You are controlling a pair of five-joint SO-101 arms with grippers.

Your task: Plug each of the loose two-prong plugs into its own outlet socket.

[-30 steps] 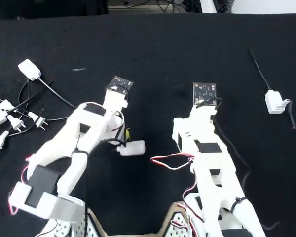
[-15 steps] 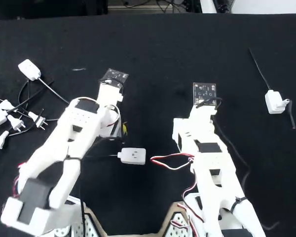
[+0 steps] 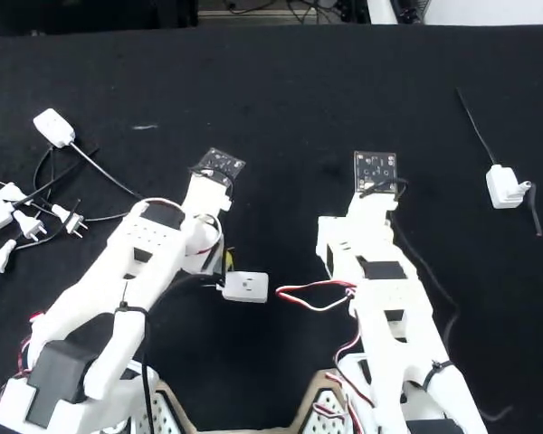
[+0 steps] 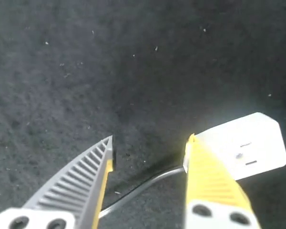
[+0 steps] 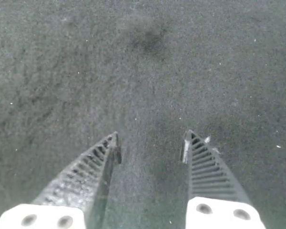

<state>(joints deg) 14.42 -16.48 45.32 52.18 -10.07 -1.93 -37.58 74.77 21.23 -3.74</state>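
Though beside left gripper (image 4: 150, 139), socket (image 4: 250, 145) empty

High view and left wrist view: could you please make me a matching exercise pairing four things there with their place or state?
Column one:
1. white rectangular outlet block
2. white boxy adapter with a thin black cord
3. loose white two-prong plugs
4. left pincer

Column two:
a. at the left edge of the black table
b. open, astride a black cable
c. between the two arms
d. on the table's right side, apart from both arms

Pairs: 1-c, 2-d, 3-a, 4-b.
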